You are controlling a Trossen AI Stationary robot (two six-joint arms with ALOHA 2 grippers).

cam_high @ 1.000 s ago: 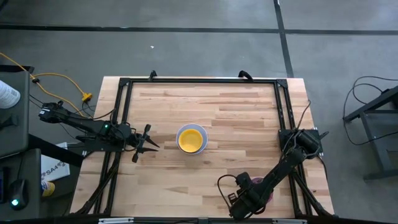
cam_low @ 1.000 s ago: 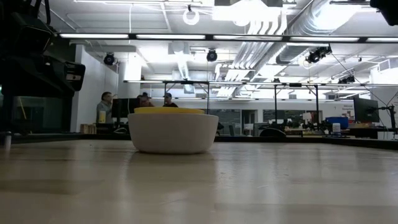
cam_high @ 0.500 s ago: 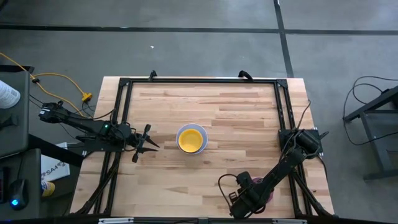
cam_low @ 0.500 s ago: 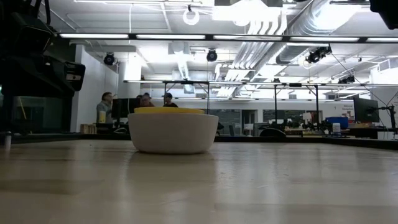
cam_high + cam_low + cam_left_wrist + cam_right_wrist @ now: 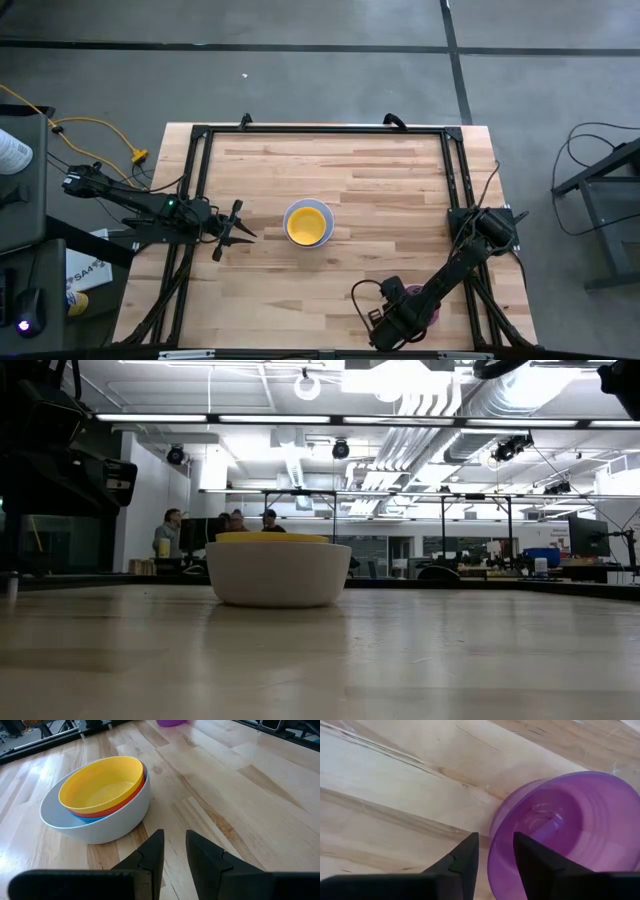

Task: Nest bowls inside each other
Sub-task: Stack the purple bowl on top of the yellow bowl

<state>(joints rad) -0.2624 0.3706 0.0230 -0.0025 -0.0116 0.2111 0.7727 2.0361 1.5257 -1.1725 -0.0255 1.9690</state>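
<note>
Mid-table stands a white bowl (image 5: 308, 223) on its base, with a blue bowl (image 5: 85, 818), a red one (image 5: 116, 804) and a yellow one (image 5: 100, 785) nested in it. My left gripper (image 5: 236, 232) waits open just left of this stack, nothing between its fingers. A purple bowl (image 5: 570, 830) sits upright near the table's front right, mostly hidden under my right arm in the high view (image 5: 416, 292). My right gripper (image 5: 495, 855) points down over it, open. One finger stands outside the rim (image 5: 492, 842), the other over the inside; I cannot tell whether they touch it.
Black frame rails (image 5: 320, 130) run along the table's far edge and both sides. The table's near edge lies just in front of my right gripper. Bare wood stretches between the stack and the purple bowl. People (image 5: 170, 530) stand in the room beyond the far edge.
</note>
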